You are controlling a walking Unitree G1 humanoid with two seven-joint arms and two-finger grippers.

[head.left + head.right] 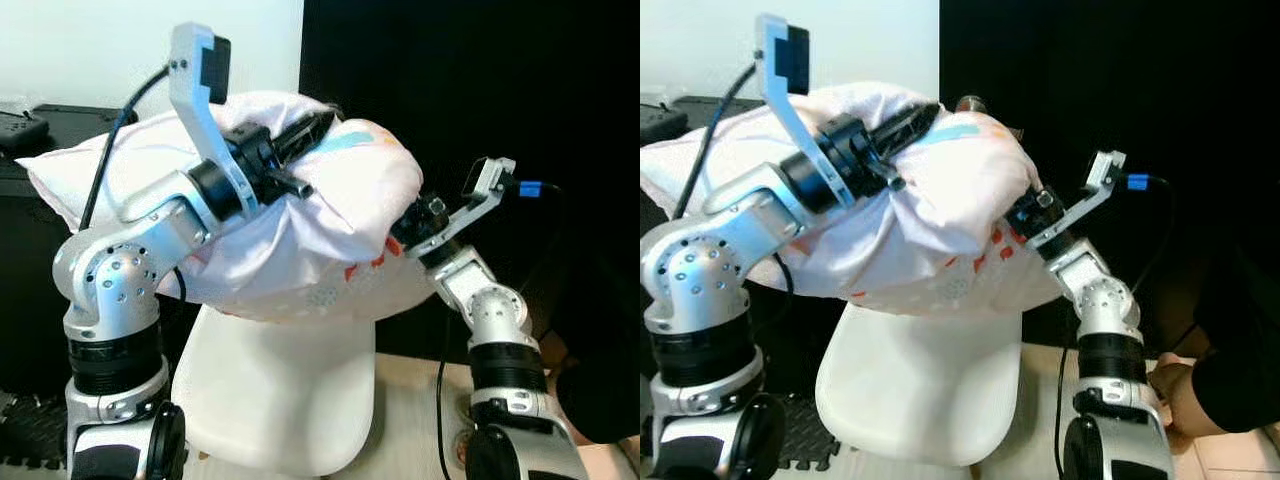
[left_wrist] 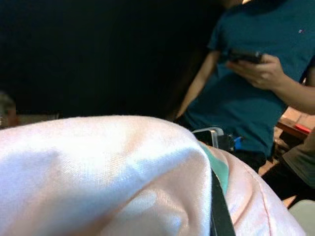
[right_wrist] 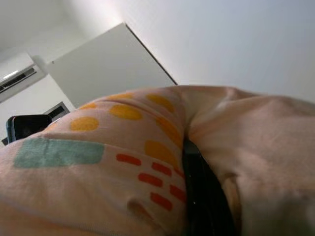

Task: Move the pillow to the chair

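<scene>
Bright wall behind left, right background near black; wrist views soft, slightly blurred.

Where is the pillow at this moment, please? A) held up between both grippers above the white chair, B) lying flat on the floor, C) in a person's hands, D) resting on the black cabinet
A: the pillow is pinched by the left gripper and the right gripper, above the white chair.

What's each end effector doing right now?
Left end effector: pressed into the pillow from the left, gripping it.
Right end effector: gripping the pillow's right side, above the white chair.
</scene>
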